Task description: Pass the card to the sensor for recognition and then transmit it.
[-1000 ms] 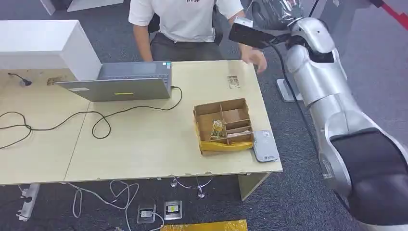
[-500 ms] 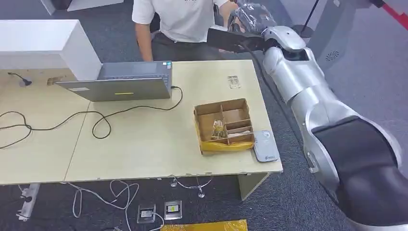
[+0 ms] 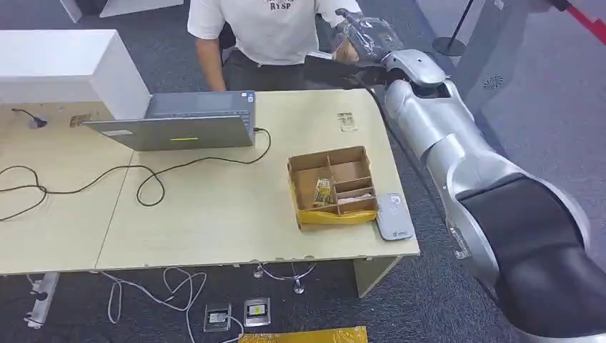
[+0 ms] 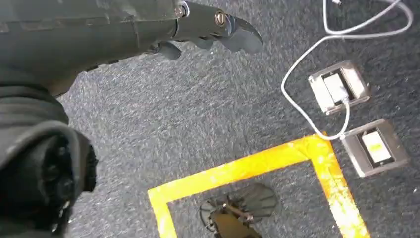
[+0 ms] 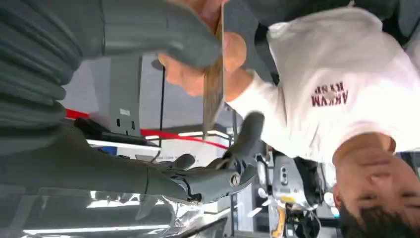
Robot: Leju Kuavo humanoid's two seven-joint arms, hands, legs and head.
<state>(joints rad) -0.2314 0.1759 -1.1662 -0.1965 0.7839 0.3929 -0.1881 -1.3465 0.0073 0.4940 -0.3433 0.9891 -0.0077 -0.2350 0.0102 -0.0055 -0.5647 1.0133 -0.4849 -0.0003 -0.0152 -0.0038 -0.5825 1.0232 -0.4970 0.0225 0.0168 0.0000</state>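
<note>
Your right hand (image 5: 163, 99) is raised past the far edge of the table (image 3: 214, 214), thumb pressed on the card (image 5: 214, 94), which a person's hand (image 5: 198, 74) also grips. The sensor (image 3: 394, 216) lies beside the cardboard box (image 3: 332, 187). Your left hand (image 4: 198, 29) hangs over the carpet, fingers apart, holding nothing.

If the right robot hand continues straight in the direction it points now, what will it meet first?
Probably the person's hand, already at the card held by the right robot hand; behind it the white shirt. Depth is unclear.
</note>
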